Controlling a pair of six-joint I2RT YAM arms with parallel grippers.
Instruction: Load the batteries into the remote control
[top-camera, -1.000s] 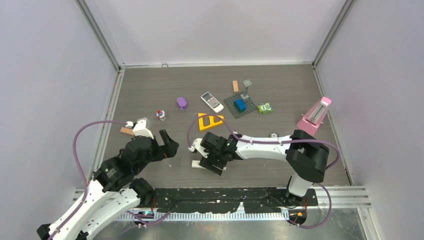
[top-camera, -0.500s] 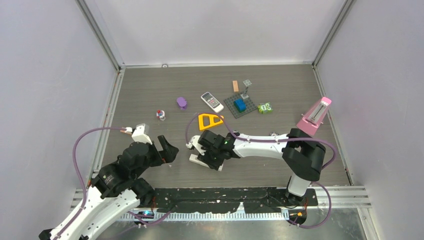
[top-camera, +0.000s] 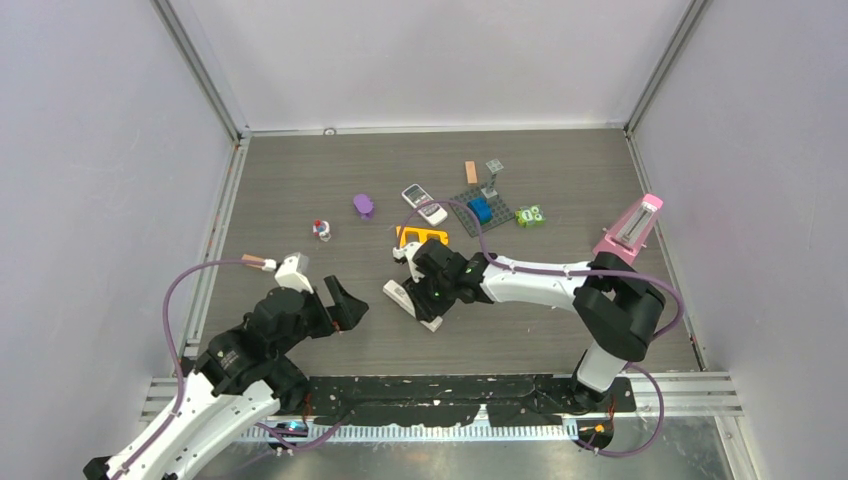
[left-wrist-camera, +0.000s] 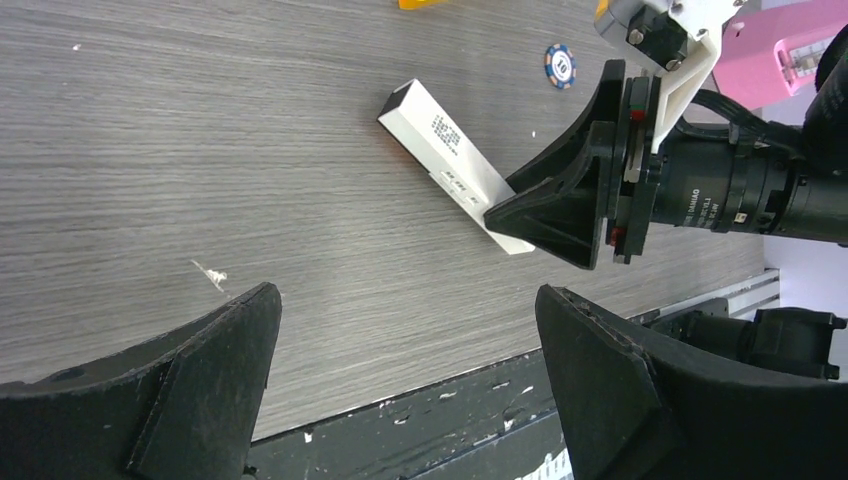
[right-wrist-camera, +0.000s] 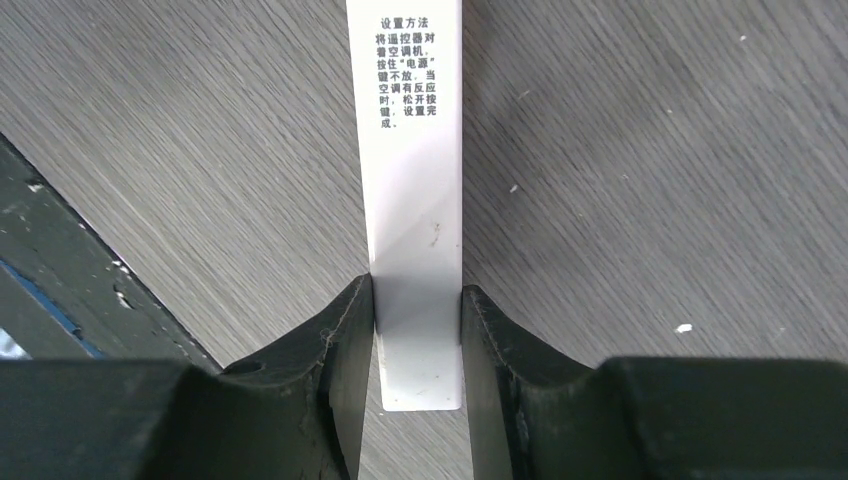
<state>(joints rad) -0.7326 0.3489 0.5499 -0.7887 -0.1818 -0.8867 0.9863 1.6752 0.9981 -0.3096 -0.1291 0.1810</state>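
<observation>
The right hand (right-wrist-camera: 415, 295) is clamped on one end of the white remote control (right-wrist-camera: 412, 150), which lies on the desk (right-wrist-camera: 650, 150) with a printed Chinese label headed 设置方法 facing up. The left hand (left-wrist-camera: 405, 300) hangs spread wide and empty just to its left. Beyond lie a blue-and-white chip (left-wrist-camera: 561, 66) marked 10 and an orange triangle (top-camera: 420, 237), the triangle close behind the right hand.

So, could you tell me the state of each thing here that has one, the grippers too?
left gripper: open, empty.
right gripper: shut on near remote.
near remote: label side up, clamped at one end.
far remote: lying flat, buttons up.
metronome: upright.
chip: flat on the table.
</observation>
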